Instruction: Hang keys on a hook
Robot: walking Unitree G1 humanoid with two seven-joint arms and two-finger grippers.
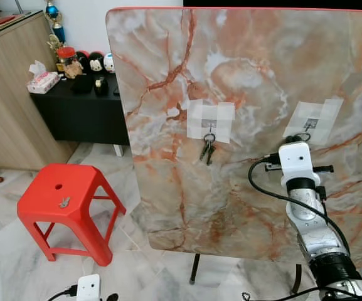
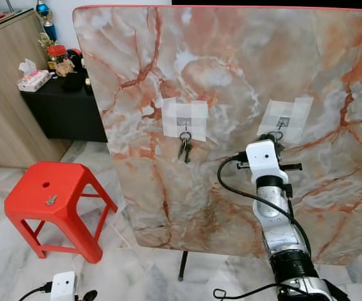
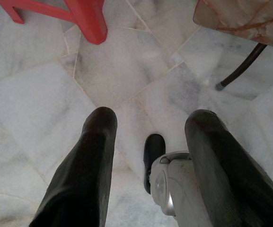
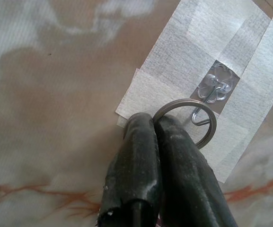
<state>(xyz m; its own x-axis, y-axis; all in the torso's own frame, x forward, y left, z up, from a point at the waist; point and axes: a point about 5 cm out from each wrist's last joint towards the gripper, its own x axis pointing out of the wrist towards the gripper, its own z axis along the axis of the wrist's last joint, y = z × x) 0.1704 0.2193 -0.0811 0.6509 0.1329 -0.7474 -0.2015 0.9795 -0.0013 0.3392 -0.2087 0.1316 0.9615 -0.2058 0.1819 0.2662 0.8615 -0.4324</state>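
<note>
Key ring [image 4: 186,116] pinched in the right gripper's [image 4: 153,124] jaws, at the taped hook [image 4: 201,116] (keys themselves hidden); left gripper's [image 3: 150,123] jaws spread.

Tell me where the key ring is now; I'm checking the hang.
The key ring is pinched in the right gripper at the right-hand taped hook on the marble board.

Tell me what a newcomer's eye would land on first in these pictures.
First, the big marble-patterned board standing upright ahead, with two taped-on hooks. A bunch of keys already hangs from the left hook, while the right pincer, raised to the right hook, pinches a key ring at the hook's wire. Next, the bright red stool on the floor to the left, with a small key on its seat.
</note>
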